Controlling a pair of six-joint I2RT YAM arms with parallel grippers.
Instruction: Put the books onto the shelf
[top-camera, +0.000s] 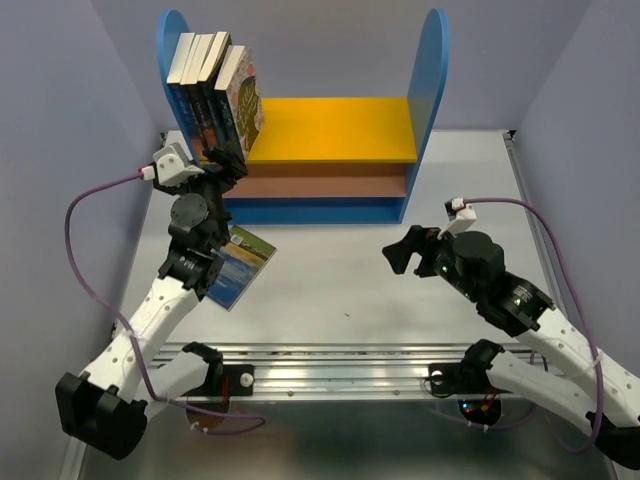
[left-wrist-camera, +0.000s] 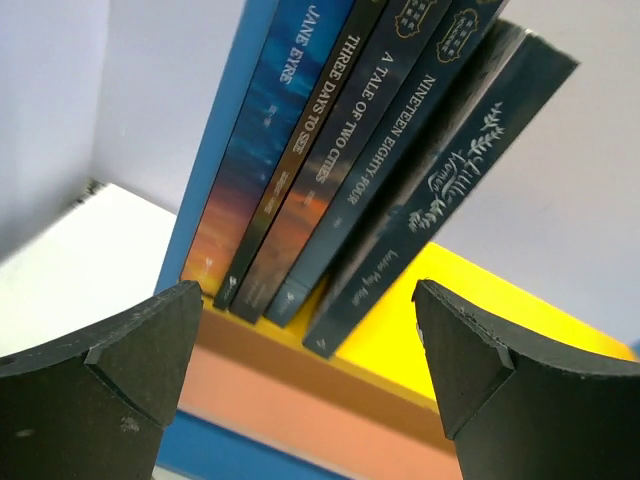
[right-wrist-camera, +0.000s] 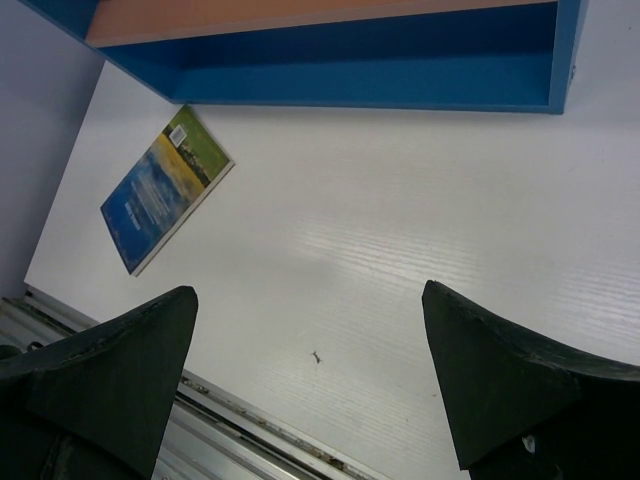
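Books (top-camera: 212, 85), five, are stood leaning at the shelf's (top-camera: 432, 70) ten o'clock end, lower edges hidden behind the left gripper (top-camera: 226, 163), jaws spread, gripping nothing. A sixth book (top-camera: 245, 262), flat on the table (top-camera: 350, 290), is half covered by that arm. Right gripper (top-camera: 405, 250), four o'clock, is spread, empty.

You get bright, even overhead light, only a soft shadow under the boards of the shelf (top-camera: 330, 128), a pale streaky sheen on the desk (right-wrist-camera: 400, 250) in front of it, crisp spines on the books (left-wrist-camera: 360, 170) there, and dark, slightly soft fingers (left-wrist-camera: 120, 380) on your left hand (left-wrist-camera: 308, 300).
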